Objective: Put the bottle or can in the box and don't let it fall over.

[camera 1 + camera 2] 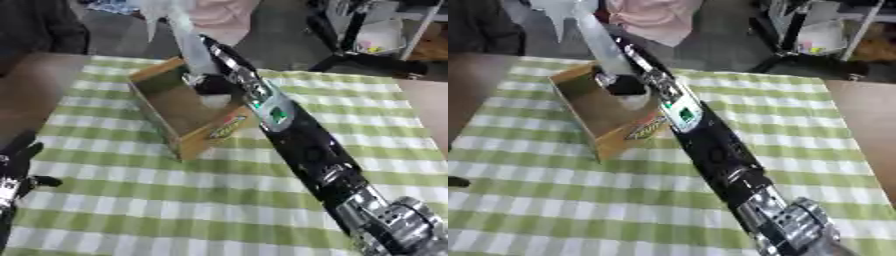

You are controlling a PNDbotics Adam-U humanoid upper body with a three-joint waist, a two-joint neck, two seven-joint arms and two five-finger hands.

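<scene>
Currently I have the right hand (213, 82) inside the box (197, 145), fingers grasping the bottle (188, 40), which stands tilted. Next I judge it needs uprighting on the box floor before release. Left hand (16, 162) idles, fingers released, on the tabletop (175, 200).

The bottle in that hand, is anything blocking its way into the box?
Nothing visible does. The right hand holds the clear bottle directly over the open cardboard box, its lower end already at the opening.

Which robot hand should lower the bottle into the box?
Right. The right robot hand already grips the clear bottle above the cardboard box; the left robot hand rests idle at the table's near-left edge.
</scene>
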